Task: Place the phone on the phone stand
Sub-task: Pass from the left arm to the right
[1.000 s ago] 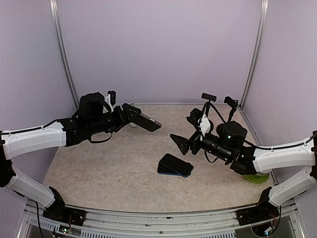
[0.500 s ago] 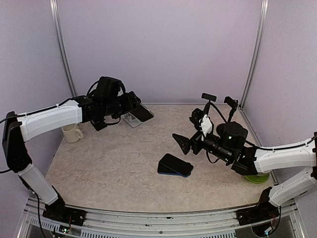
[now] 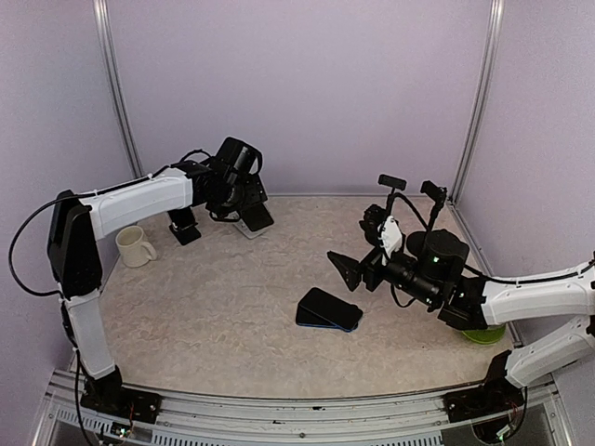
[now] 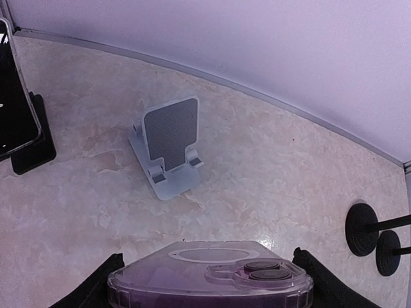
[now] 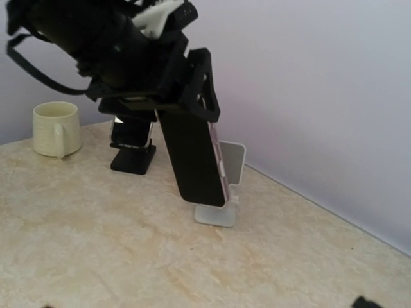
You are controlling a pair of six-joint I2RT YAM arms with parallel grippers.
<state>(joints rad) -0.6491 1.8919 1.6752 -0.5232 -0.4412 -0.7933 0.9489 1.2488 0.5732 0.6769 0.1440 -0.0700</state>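
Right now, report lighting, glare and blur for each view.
Top external: even, violet-tinted light, soft shadows, sharp. Left wrist: the held phone looks soft near the lens, the white stand crisp, mild sheen on the table. Right wrist: slightly soft, phone a dark silhouette against the bright tabletop.

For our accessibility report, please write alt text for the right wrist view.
The left claw holds a dark phone tilted, its lower end close to a white phone stand. A cream mug stands further left.
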